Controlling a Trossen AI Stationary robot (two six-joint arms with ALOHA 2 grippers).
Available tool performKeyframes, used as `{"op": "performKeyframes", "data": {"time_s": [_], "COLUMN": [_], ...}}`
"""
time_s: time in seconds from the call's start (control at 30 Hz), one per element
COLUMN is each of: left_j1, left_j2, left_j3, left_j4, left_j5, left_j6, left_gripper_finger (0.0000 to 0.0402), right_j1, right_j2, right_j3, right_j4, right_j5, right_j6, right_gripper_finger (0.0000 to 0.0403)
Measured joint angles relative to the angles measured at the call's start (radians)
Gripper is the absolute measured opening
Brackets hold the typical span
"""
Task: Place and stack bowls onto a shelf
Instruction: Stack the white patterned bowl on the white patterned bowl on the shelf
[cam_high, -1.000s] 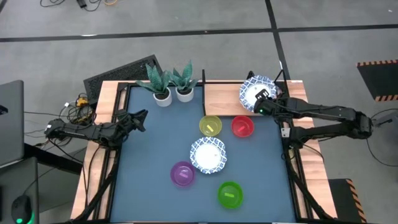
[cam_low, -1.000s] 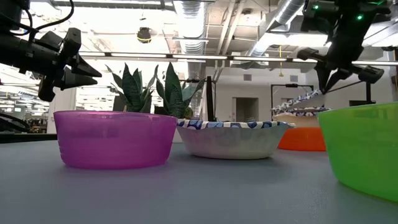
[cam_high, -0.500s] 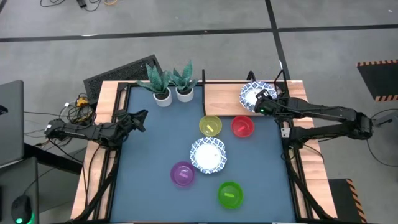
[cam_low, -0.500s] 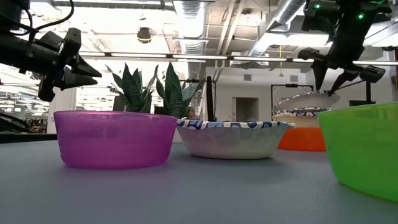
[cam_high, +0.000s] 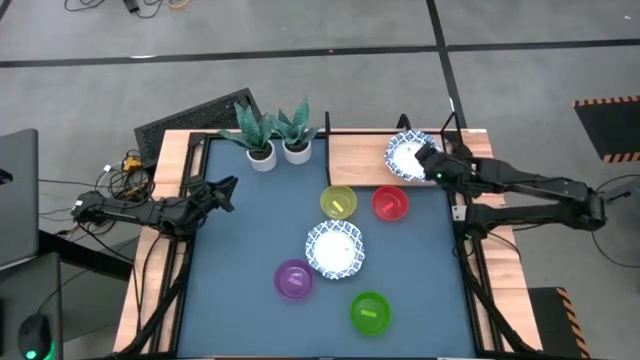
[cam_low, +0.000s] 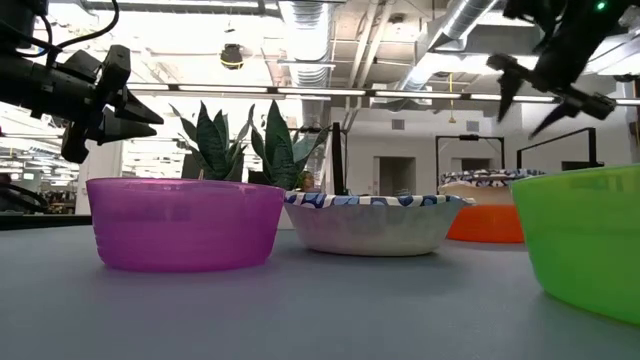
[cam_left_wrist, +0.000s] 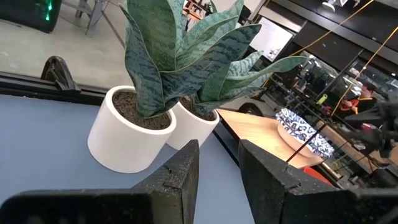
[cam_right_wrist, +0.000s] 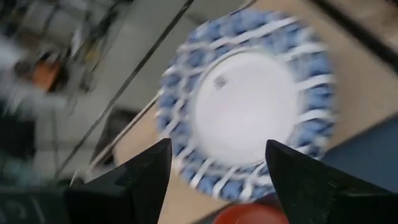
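Patterned bowl (cam_high: 407, 157) set on the shelf (cam_high: 355, 160), upper right.
The right gripper (cam_high: 432, 166) is spread wide, empty; the left gripper (cam_high: 228, 190) is parted, empty.

Light wooden shelf (cam_high: 355, 158), translucent plastic bowls (cam_low: 185, 222)

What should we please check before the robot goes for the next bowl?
1. Right gripper open and empty: ok.
2. Patterned bowl stack resting on the shelf: ok.
3. Right gripper clear above that stack: ok.
4. Next patterned bowl upright and unobstructed on the table: ok.
5. Left gripper open, waiting at the table's left edge: ok.
6. Number of bowls in the stack: cannot tell.
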Motion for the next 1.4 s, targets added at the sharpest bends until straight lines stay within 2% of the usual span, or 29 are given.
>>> {"op": "performKeyframes", "data": {"time_s": [0.07,0.17,0.27,0.33,0.53,0.73,0.83,1.4], "left_j1": [0.0,0.0,0.0,0.0,0.0,0.0,0.0,0.0], "left_j2": [0.0,0.0,0.0,0.0,0.0,0.0,0.0,0.0], "left_j3": [0.0,0.0,0.0,0.0,0.0,0.0,0.0,0.0], "left_j4": [0.0,0.0,0.0,0.0,0.0,0.0,0.0,0.0], "left_j5": [0.0,0.0,0.0,0.0,0.001,0.002,0.003,0.01], "left_j6": [-0.002,-0.003,-0.003,-0.003,-0.003,-0.004,-0.004,-0.001], "left_gripper_finger": [0.0098,0.0098,0.0098,0.0098,0.0098,0.0098,0.0098,0.0098], "right_j1": [0.026,0.078,0.162,0.228,0.388,0.475,0.496,0.555], "right_j2": [-0.007,0.014,0.089,0.155,0.359,0.512,0.564,0.767], "right_j3": [0.0,0.0,0.0,0.0,0.0,0.0,0.0,0.0], "right_j4": [0.076,0.196,0.3,0.344,0.388,0.528,0.597,0.689], "right_j5": [-0.05,-0.204,-0.358,-0.402,-0.411,-0.414,-0.418,-0.509], "right_j6": [-0.125,-0.288,-0.336,-0.332,-0.229,-0.228,-0.239,-0.208], "right_gripper_finger": [0.0286,0.0286,0.0286,0.0286,0.0286,0.0286,0.0286,0.0285]}}
